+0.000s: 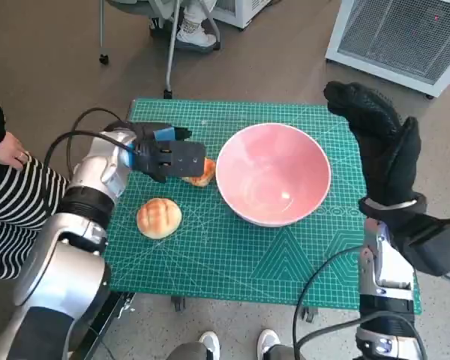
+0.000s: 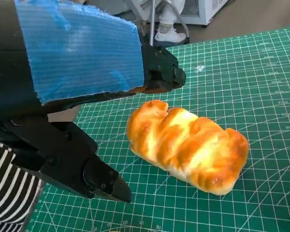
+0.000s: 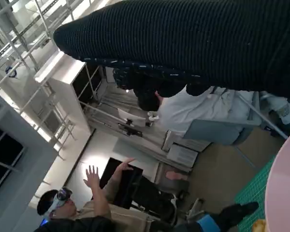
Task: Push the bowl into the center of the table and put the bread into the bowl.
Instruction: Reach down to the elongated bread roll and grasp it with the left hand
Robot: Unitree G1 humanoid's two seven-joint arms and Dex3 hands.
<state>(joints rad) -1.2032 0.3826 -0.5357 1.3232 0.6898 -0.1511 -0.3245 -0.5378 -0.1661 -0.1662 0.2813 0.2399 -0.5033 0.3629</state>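
One braided bread roll (image 2: pixel 186 145) lies between my left hand's (image 1: pixel 167 158) spread fingers, long side along them, maybe not touching yet; my right hand (image 1: pixel 382 146) waits far off, open.

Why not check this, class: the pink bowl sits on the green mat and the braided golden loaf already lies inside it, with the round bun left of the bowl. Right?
Not quite. The braided golden loaf lies on the green mat, beside the left hand, outside the empty pink bowl, as the head view shows. The round bun is left of the bowl.
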